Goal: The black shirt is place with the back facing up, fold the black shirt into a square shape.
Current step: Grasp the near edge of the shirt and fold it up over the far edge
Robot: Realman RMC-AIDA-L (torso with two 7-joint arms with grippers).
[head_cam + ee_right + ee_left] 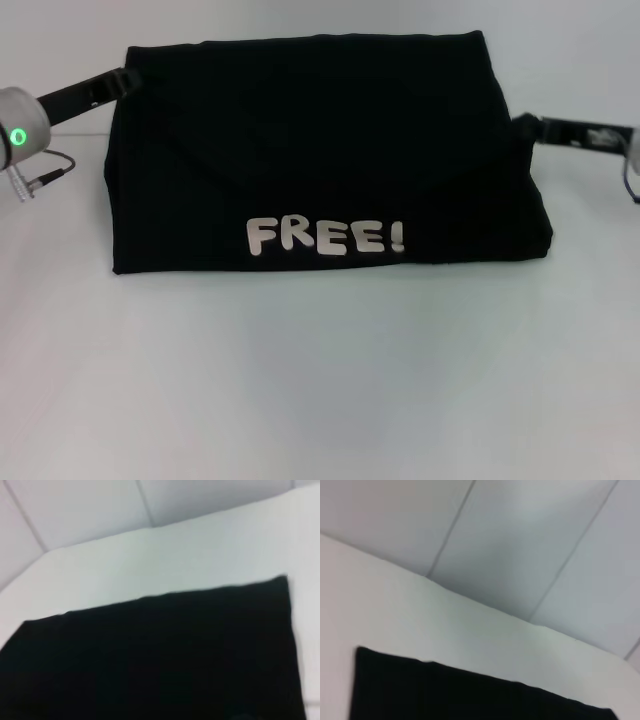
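Black soft-fabric short-sleeved shirt (320,150) with white cartoon "FREE!" lettering (326,237) lies folded into a broad rectangular bundle on the plain white table (320,380) in front of me, set toward the far half of the surface, with the lettering along its near edge. Starting at my left, my left gripper (122,80) reaches in from the side on its black arm with the silver wrist and its green light, and its tip meets the far left corner of the bundle; whether its fingers are spread or pinching cloth I cannot tell, since the tip merges with the dark fabric. My left wrist view shows only one straight edge and two corners of the shirt (470,695) against the white table. Across the middle, diagonal fold lines run over the upper layer of fabric. On my right, my right gripper (522,126) touches the right edge of the bundle about halfway along, and its fingers are likewise impossible to read. My right wrist view is filled in its lower half by flat black fabric (160,650).
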